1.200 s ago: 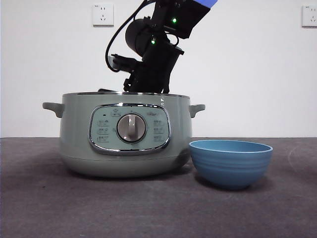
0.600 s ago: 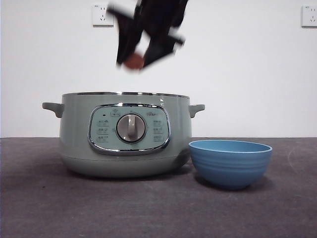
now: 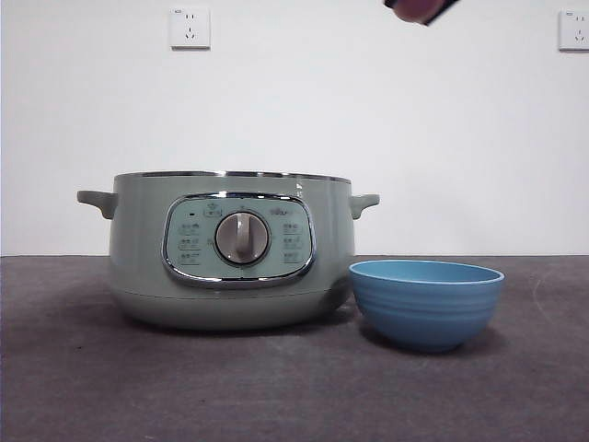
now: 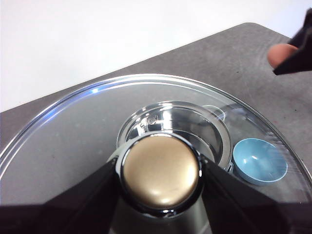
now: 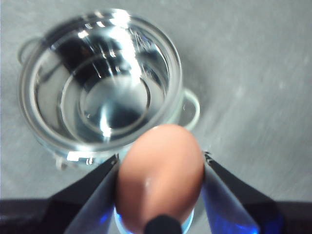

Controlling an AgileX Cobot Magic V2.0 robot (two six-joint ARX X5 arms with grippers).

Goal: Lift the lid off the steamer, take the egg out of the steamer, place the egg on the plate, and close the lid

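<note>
Right gripper [image 5: 161, 195]: high above the counter [image 3: 276, 387], its black fingers [image 5: 95, 187] closed on either side of a brown egg [image 5: 160, 178]; in the front view only its tip and the egg show at the top edge.
Left gripper [image 4: 161, 180]: holds the lid [image 4: 73, 141] up in the air, fingers clamped on the round knob [image 4: 161, 171].
Steamer [image 3: 230, 249]: open, standing on the dark counter, dial facing the front edge.
Plate [image 3: 426, 302]: a blue bowl, just beside the steamer toward the counter's right edge, nothing in it.
</note>
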